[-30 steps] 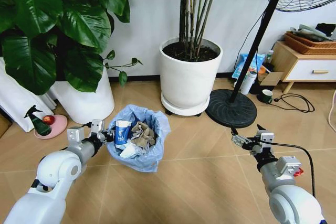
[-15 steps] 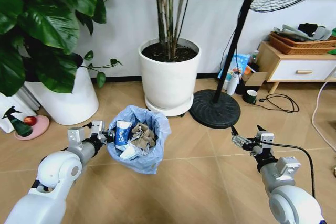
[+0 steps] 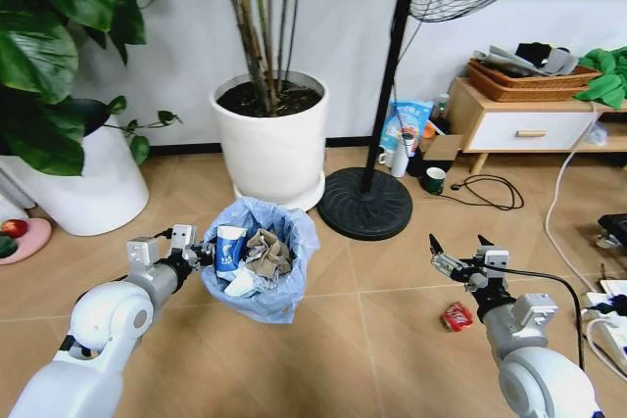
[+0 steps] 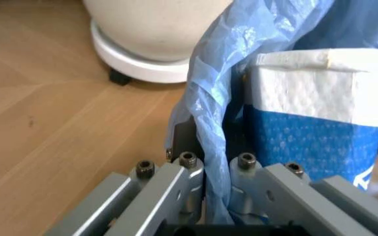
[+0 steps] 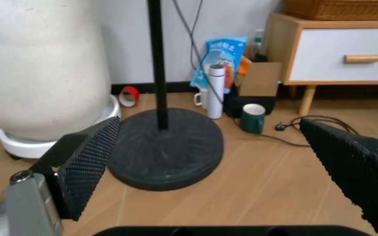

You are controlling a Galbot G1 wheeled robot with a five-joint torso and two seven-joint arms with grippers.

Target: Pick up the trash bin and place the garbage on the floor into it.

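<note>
A room corner with a white wall and a tan tiled floor (image 3: 382, 340); a white pot (image 3: 271, 139) of bare stems stands against the wall and serves as the landmark here. Just right of the pot is the round black base of a fan stand (image 3: 364, 203), and farther right a low wooden cabinet (image 3: 519, 119) with a basket on top. A mug (image 3: 433, 179) and a blue packet (image 3: 404, 124) sit between the fan stand and the cabinet. Well left of the pot is a second white pot (image 3: 73, 183) with broad green leaves.

The bin (image 3: 260, 256) is in front of the pot, nearer the robot, its blue bag liner wrinkled around the rim. Inside it lie a blue-white can (image 3: 229, 245), a brown wrapper (image 3: 266, 250) and white paper. The left gripper (image 3: 186, 247) is at the bin's left rim; the left wrist view shows its fingers (image 4: 187, 189) pinched narrow on the liner and rim, the can just beyond them.

The right gripper (image 3: 457, 254) hangs well to the right of the pot and forward of the fan stand, its black fingers (image 5: 87, 164) spread wide and holding nothing. A red can (image 3: 456, 316) lies on the floor just beside that arm, apart from the bin.
</note>
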